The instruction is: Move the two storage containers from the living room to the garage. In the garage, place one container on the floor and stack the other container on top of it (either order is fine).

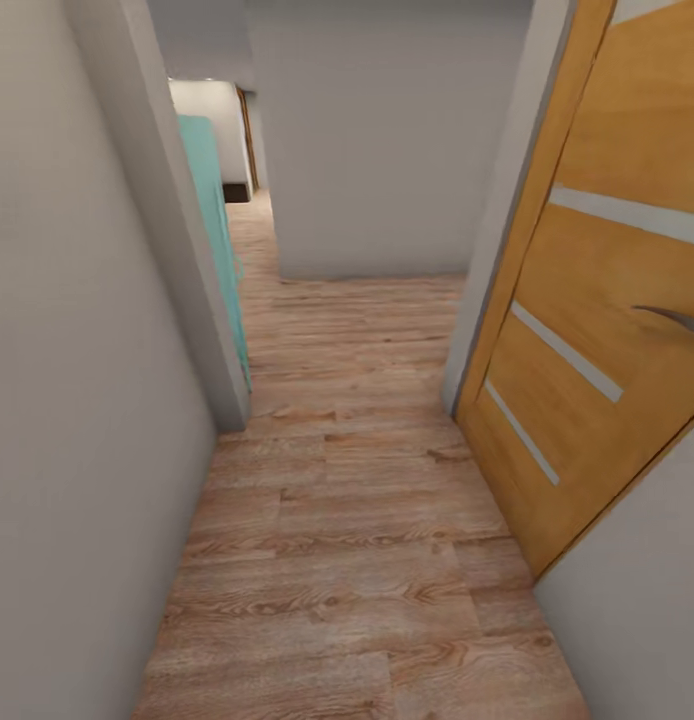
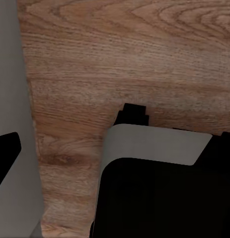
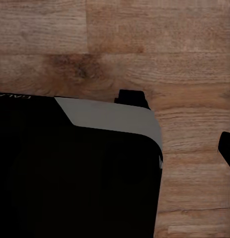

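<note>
You're in transit down a hallway: wood-plank floor (image 1: 357, 560) ahead, orange door (image 1: 597, 330) alongside. Both hands look wide open.

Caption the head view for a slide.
Narrow hallway: wood floor, open wooden door at right, teal panel past left wall.

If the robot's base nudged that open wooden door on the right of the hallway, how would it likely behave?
The wooden door would probably swing rather than tip or slide, since it stands ajar from the grey wall like a hinged panel. It looks like a stiff, flat slab with pale inlaid strips, so flexing seems unlikely. Its lever handle juts out and could snag a passing arm.
</note>
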`<state>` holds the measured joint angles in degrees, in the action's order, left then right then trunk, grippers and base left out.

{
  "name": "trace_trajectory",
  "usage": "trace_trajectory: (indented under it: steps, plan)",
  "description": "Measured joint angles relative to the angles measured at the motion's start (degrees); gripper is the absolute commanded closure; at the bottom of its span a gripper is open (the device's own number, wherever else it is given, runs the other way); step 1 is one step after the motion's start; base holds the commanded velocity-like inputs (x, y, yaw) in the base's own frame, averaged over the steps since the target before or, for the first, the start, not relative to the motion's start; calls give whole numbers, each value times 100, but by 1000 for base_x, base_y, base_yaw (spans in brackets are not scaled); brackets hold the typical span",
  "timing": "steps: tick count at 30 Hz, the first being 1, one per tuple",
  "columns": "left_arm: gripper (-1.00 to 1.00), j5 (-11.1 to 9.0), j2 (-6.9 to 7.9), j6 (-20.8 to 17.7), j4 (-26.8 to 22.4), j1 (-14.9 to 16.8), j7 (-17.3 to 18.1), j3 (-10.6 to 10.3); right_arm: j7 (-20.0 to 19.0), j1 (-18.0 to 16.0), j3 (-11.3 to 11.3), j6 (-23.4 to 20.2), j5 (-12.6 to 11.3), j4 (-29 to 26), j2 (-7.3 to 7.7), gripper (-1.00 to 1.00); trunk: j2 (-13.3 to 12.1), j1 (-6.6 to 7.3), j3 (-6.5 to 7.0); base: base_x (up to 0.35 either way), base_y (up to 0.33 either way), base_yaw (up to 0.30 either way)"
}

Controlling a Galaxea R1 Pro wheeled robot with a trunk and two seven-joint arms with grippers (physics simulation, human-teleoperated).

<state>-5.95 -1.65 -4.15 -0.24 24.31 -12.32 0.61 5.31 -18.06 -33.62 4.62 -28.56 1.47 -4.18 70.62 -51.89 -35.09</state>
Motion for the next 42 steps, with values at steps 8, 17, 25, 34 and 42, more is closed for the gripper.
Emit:
trace_trajectory:
  steps: [8,17,25,34,42]
  plan:
    - [-100,0,0,-1,0,0,0,0,0,0,0,1,-1,-1,0,-100,0,0,0,322,0,224]
    - [-100,0,-1,-2,0,1,0,0,0,1,0,2,-2,-2,0,-100,0,0,0,322,0,19]
    - [-100,0,-1,-2,0,1,0,0,0,1,0,2,-2,-1,0,-100,0,0,0,322,0,0]
    - [-100,0,-1,-2,0,1,0,0,0,1,0,-1,-2,0,8,-100,0,0,0,322,0,0]
    - [-100,2,13,-2,0,1,0,0,-1,1,0,16,-2,-2,9,-100,0,0,0,322,0,0]
